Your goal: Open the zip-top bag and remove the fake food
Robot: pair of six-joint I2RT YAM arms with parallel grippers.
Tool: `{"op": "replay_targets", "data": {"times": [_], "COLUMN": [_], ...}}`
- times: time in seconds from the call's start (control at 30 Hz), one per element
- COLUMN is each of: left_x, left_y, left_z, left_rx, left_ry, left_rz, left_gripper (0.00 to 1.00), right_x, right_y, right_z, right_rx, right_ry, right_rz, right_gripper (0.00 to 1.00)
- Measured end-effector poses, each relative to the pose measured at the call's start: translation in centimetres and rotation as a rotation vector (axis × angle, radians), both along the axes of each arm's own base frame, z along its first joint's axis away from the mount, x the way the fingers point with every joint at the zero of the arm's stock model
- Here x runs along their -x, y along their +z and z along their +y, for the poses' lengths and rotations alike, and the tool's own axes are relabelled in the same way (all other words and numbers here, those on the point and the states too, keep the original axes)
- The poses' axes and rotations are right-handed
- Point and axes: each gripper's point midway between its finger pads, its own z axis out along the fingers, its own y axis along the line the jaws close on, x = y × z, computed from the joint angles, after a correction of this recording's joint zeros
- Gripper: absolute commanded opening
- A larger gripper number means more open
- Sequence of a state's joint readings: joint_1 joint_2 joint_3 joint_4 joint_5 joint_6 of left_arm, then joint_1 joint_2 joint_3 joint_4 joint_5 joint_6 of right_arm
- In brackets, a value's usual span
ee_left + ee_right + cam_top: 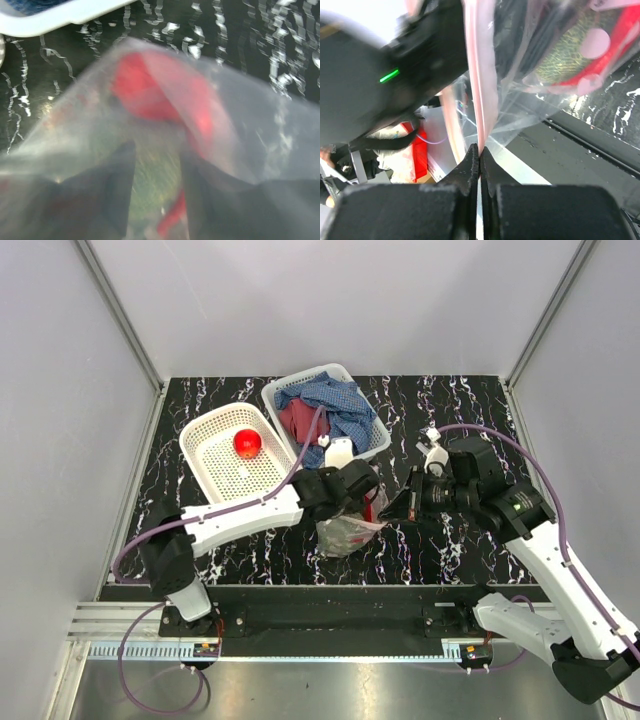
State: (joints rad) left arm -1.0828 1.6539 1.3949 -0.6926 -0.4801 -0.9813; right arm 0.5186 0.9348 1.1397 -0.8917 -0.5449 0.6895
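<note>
No text, label, brand or number can be read in any view. The bag (pixel 596 42) bears only pale round dots. A green light (pixel 389 76) glows on a dark housing (pixel 365 85).

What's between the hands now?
The zip-top bag, fake food inside, spans them in the top view; the right wrist view shows the right hand pinching its edge.
</note>
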Motion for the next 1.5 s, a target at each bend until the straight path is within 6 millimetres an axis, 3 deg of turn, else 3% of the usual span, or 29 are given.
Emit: {"op": "replay_targets", "data": {"times": [0.17, 0.23, 0.43, 0.6, 0.87, 1.03, 1.13, 1.33, 1.5], "left_x": [-1.6, -1.7, -2.5, -3.2, -5.8, -6.6, -7.0, -6.6, -4.3], "left_y": [-1.9, -2.1, -1.6, -1.9, -3.8, -4.1, -3.9, -2.7, -0.9], "left_z": [0.9, 0.8, -0.6, -1.8, -1.5, -2.1, -2.3, -1.5, 0.2], "left_rx": [-0.02, -0.013, 0.056, 0.145, 0.208, 0.193, 0.159, 0.07, -0.01], "left_ry": [0.085, 0.104, 0.123, 0.147, 0.198, 0.167, 0.133, 0.069, -0.001], "left_rz": [0.032, 0.035, 0.013, 0.009, -0.011, -0.043, -0.062, -0.079, -0.054], "left_gripper": [0.65, 0.73, 0.86, 0.84, 0.51, 0.05, 0.0, 0.0, 0.0], "right_x": [-0.6, -0.9, -1.0, -1.1, -1.6, -1.2, -1.1, -1.2, -1.0], "right_y": [1.5, 1.7, 1.7, 1.6, -0.5, -1.1, -1.4, -1.5, -1.7], "right_z": [0.5, 0.7, 0.8, 1.0, 1.4, 1.1, 0.9, 0.4, 0.1], "right_rx": [-0.03, -0.035, -0.039, -0.051, -0.053, -0.065, -0.062, -0.045, -0.01], "right_ry": [-0.006, -0.008, -0.011, -0.014, -0.038, -0.053, -0.064, -0.067, -0.039], "right_rz": [-0.02, -0.021, -0.011, -0.001, 0.056, 0.059, 0.053, 0.015, -0.018], "right_gripper": [0.0, 0.0, 0.0, 0.0, 0.0, 0.0, 0.0, 0.0, 0.0]}}
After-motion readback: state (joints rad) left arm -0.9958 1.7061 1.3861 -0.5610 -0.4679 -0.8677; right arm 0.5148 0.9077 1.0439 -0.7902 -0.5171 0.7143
